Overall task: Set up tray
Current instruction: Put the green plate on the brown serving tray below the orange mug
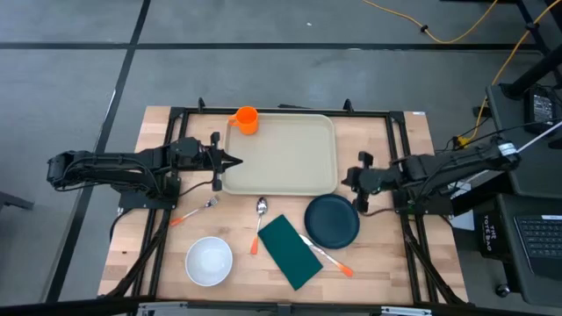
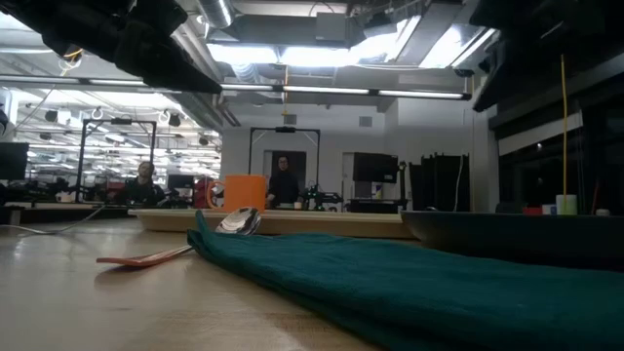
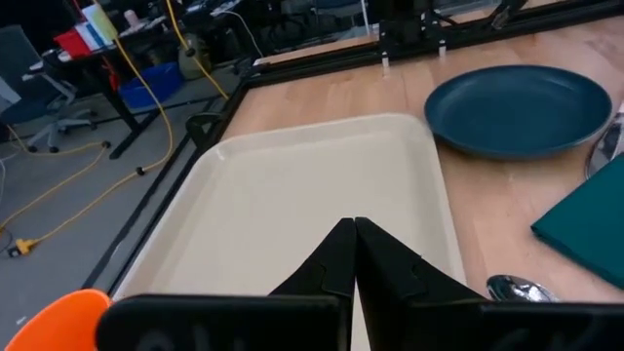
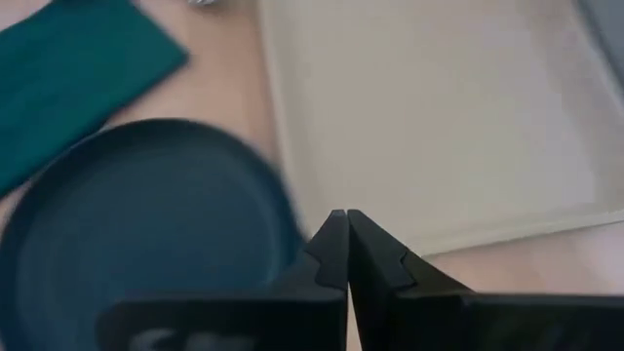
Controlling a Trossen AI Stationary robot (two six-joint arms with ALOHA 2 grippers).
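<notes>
The large cream rectangular plastic tray, with rounded corners and a low raised rim, lies flat on the far half of the light wooden table. Its smooth inner surface is bare except for an orange plastic cup. The cup stands in the tray's far left corner.

The left gripper is at the tray's left edge, the arm stretched level across the table from the left, jaws pressed together with nothing between them. The right gripper is just off the tray's right near corner, the arm reaching in level from the right, jaws likewise closed on nothing.

Near the tray's right near corner sits a dark blue round plate. Beside it a dark green rectangular cloth napkin lies at an angle. A metal spoon with an orange handle lies beside the napkin, and a fork with an orange handle lies further left. A white round bowl sits near the front edge. A knife with an orange handle lies between napkin and plate.
</notes>
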